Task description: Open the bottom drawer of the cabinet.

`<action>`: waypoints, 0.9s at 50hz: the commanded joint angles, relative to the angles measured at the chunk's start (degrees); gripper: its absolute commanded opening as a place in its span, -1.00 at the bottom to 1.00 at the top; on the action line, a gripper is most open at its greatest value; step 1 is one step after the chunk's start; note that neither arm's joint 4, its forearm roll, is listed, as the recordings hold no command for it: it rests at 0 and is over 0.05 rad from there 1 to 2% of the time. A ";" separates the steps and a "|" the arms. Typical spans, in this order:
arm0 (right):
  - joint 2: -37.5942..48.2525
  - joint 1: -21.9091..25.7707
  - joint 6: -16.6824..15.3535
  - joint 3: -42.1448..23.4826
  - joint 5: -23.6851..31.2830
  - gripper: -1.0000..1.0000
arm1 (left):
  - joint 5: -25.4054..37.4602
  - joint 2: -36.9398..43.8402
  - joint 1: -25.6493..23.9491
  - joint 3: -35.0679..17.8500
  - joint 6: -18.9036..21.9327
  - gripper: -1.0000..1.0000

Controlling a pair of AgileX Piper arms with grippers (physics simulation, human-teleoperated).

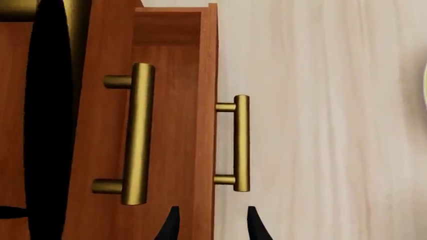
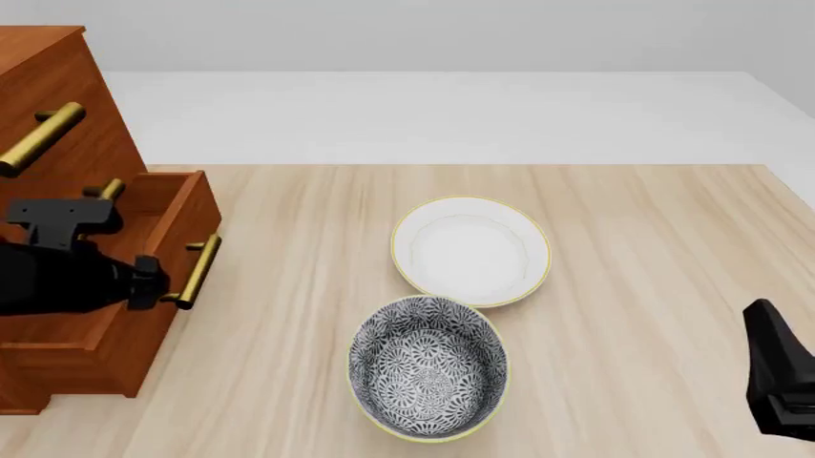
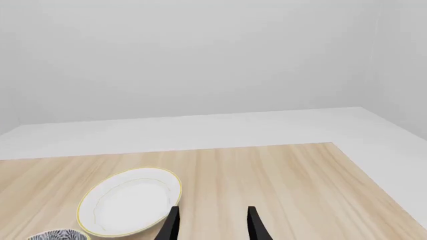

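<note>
The cabinet (image 2: 57, 105) is set at the table's (image 2: 637, 248) left edge, and the bottom drawer (image 2: 159, 243) is pulled out from its front. The left gripper (image 1: 210, 222) is held just before the drawer's brass handle (image 1: 241, 143), jaws parted and empty. The right gripper (image 3: 212, 222) is kept near the right edge, jaws likewise parted, holding nothing.

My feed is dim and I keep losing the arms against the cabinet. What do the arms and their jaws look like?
Both arms are plain matte black with no visible cables or markings. The left arm has a blocky body with a boxy bracket on top. The right arm shows as an angular black block. The fingertips are slim, pointed and black.
</note>
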 commanded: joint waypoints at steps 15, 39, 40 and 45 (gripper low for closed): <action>0.00 0.09 -0.17 -0.01 0.10 1.00 | -4.62 3.61 1.14 2.81 1.04 1.00; 0.00 0.00 -0.17 -0.21 0.25 1.00 | -5.77 4.89 -1.09 3.93 -1.31 1.00; 0.00 0.01 -0.20 -0.24 0.30 1.00 | -5.72 4.79 -1.60 4.15 -1.73 1.00; 0.00 -0.02 -0.14 -0.33 0.32 1.00 | -5.30 4.40 -2.96 4.45 -3.32 1.00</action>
